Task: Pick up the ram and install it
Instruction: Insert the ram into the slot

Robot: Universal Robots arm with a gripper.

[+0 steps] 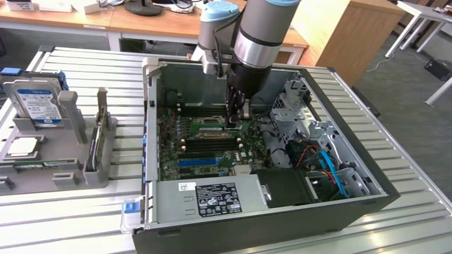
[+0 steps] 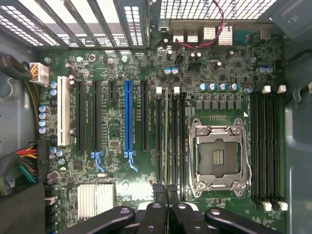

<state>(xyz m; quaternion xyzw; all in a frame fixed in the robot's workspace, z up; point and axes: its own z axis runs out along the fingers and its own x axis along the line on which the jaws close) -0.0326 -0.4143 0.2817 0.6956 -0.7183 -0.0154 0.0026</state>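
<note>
The ram (image 2: 166,136) shows edge-on as a thin green stick. It is held above the black memory slots between the blue expansion slot (image 2: 127,117) and the empty CPU socket (image 2: 219,156). My gripper (image 2: 166,194) is shut, its two black fingertips closed on the ram's near end. In the exterior view the gripper (image 1: 238,117) hangs straight down inside the open computer case (image 1: 353,174), over the motherboard (image 1: 205,156).
A grey rack (image 1: 63,153) on the exterior view's left holds a hard drive (image 1: 35,106) and other parts. Inside the case are the power supply (image 1: 211,196), a metal drive cage (image 1: 289,106) and blue cables (image 1: 328,164). More black memory slots (image 2: 265,146) lie beyond the socket.
</note>
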